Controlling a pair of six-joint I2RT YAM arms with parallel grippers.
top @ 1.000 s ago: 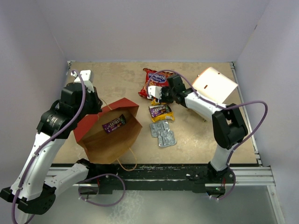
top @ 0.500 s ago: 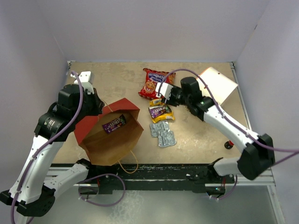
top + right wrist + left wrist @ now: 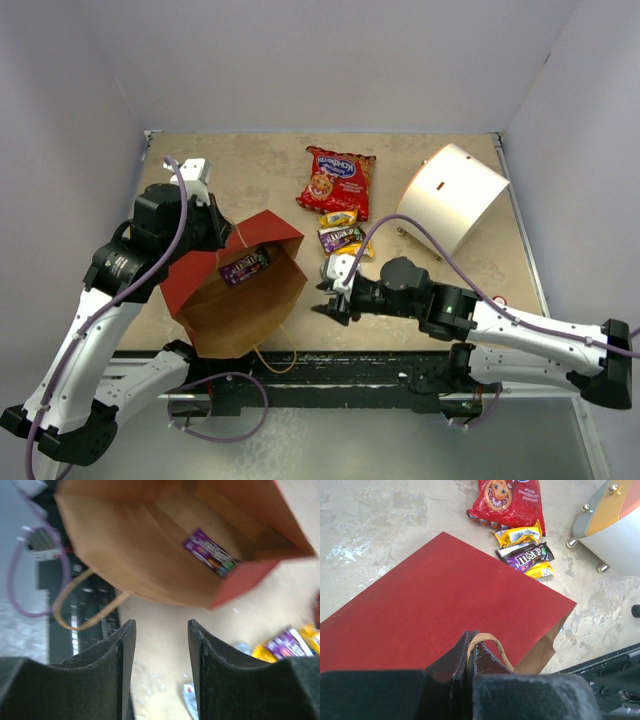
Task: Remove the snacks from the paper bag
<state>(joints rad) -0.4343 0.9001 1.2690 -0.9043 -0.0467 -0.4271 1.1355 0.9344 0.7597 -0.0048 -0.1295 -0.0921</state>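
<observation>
Paper bag (image 3: 235,310) lies on the tabletop (image 3: 250,175), its open mouth turned towards the right tool (image 3: 330,300), whose fingers stand apart and empty just outside it. The right wrist view looks straight in: a purple candy packet (image 3: 210,555) lies aslant on the brown inside. The left wrist view hides that, showing the bag's red outside and the left tool (image 3: 470,652) pinched together on its loop handle (image 3: 492,645). The cookie bag (image 3: 337,180) lies apart, to the bag's far right
</observation>
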